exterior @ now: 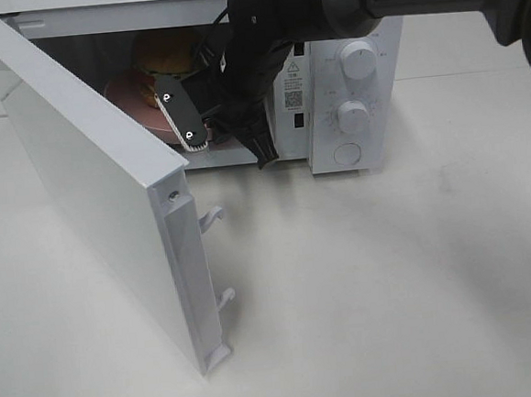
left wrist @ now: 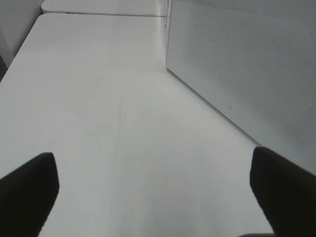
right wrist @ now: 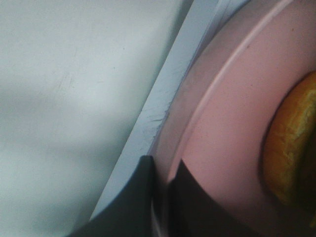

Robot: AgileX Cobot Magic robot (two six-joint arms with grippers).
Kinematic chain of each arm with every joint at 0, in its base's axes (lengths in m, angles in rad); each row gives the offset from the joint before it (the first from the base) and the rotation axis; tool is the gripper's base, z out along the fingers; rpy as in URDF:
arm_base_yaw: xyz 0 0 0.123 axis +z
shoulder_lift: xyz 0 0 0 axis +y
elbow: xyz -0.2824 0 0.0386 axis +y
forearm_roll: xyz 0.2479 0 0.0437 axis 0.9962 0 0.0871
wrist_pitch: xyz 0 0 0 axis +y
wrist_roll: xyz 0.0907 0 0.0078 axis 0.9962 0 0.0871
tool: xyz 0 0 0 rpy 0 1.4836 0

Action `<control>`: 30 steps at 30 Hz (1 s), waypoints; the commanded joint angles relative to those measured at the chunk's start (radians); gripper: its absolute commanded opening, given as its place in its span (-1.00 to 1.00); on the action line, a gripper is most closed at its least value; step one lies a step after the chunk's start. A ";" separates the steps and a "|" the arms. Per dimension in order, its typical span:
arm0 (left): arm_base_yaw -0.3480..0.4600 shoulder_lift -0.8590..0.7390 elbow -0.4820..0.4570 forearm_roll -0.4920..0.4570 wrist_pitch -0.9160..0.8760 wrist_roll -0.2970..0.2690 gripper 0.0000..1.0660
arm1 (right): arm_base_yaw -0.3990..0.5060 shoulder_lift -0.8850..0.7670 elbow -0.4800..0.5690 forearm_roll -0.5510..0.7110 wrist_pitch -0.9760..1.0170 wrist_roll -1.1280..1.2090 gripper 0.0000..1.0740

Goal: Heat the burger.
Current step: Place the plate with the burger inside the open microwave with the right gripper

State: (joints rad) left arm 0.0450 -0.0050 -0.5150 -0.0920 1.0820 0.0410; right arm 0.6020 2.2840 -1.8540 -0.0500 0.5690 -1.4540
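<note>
right gripper (right wrist: 163,170): jaws pressed nearly together, pinching the near rim of the plate (right wrist: 232,123); one finger on top of the rim, one under it
right gripper, high view: right gripper (exterior: 194,138) reaches into the mouth of the microwave (exterior: 380,79), tips at the plate (exterior: 133,98) rim, wrist above and in front of the cavity
left gripper (left wrist: 153,192): spread wide, holding nothing, touching nothing; fingers (left wrist: 27,190) hang above bare table (left wrist: 123,123)
left gripper, place: just beside a perforated panel (left wrist: 247,64), white and upright; not seen in the high view
burger (exterior: 164,52): inside the microwave cavity, on the pink plate, toward the back; only the top of the bun shows past the arm
burger, wrist view: burger (right wrist: 291,143) shows as a golden edge on the plate, apart from the pinched rim; no finger touches it
plate: in the cavity, near rim at the front sill (right wrist: 163,98); cannot tell if it rests flat or is lifted
microwave: at the far edge of the table (exterior: 392,290), door (exterior: 88,166) swung open to the left, two latch hooks on its free edge
controls: two knobs (exterior: 358,60) and a round button (exterior: 347,153) on the right panel, untouched
only right wrist view shows: the pinch on the rim close up
only high view shows: door, controls, whole cavity
only left wrist view shows: left fingers apart
</note>
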 commanded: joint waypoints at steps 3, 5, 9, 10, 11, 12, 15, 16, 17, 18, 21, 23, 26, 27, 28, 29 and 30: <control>-0.001 -0.016 -0.001 -0.002 -0.013 -0.002 0.84 | -0.002 0.012 -0.056 -0.029 -0.050 0.018 -1.00; -0.001 -0.016 -0.001 -0.002 -0.013 -0.002 0.84 | -0.002 0.022 -0.070 -0.030 -0.050 0.023 -1.00; -0.001 -0.016 -0.001 -0.002 -0.013 -0.002 0.84 | -0.002 0.045 -0.095 -0.030 -0.050 0.024 -1.00; -0.001 -0.016 -0.001 -0.002 -0.013 -0.002 0.84 | -0.002 0.045 -0.095 -0.030 -0.050 0.024 -1.00; -0.001 -0.016 -0.001 -0.002 -0.013 -0.002 0.84 | -0.002 0.046 -0.096 -0.030 -0.055 0.024 -1.00; -0.001 -0.016 -0.001 -0.002 -0.013 -0.002 0.84 | -0.002 0.047 -0.096 -0.031 -0.057 0.024 -1.00; -0.001 -0.016 -0.001 -0.002 -0.013 -0.002 0.84 | -0.005 0.047 -0.096 -0.047 -0.063 0.039 -1.00; -0.001 -0.016 -0.001 -0.002 -0.013 -0.002 0.84 | -0.005 0.047 -0.096 -0.047 -0.063 0.039 -1.00; -0.001 -0.016 -0.001 -0.002 -0.013 -0.002 0.84 | -0.005 0.047 -0.096 -0.056 -0.065 0.049 -0.99; -0.001 -0.016 -0.001 -0.002 -0.013 -0.002 0.84 | -0.005 0.047 -0.096 -0.056 -0.065 0.049 -0.99; -0.001 -0.016 -0.001 -0.002 -0.013 -0.002 0.84 | -0.005 0.047 -0.096 -0.065 -0.077 0.061 -0.99; -0.001 -0.016 -0.001 -0.002 -0.013 -0.002 0.84 | -0.005 0.047 -0.096 -0.065 -0.085 0.061 -0.99; -0.001 -0.016 -0.001 -0.002 -0.013 -0.002 0.84 | -0.005 0.062 -0.111 -0.064 -0.085 0.061 -0.99; -0.001 -0.016 -0.001 -0.002 -0.013 -0.002 0.84 | -0.005 0.076 -0.125 -0.064 -0.084 0.061 -0.99; -0.001 -0.016 -0.001 -0.002 -0.013 -0.002 0.84 | -0.005 0.085 -0.139 -0.064 -0.080 0.073 -0.98; -0.001 -0.016 -0.001 -0.002 -0.013 -0.002 0.84 | -0.005 0.085 -0.139 -0.064 -0.080 0.073 -0.98; -0.001 -0.016 -0.001 -0.002 -0.013 -0.002 0.84 | -0.005 0.090 -0.147 -0.064 -0.082 0.083 -0.98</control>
State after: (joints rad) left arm 0.0450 -0.0050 -0.5150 -0.0920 1.0820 0.0410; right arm 0.6010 2.3770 -1.9670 -0.1020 0.5490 -1.3900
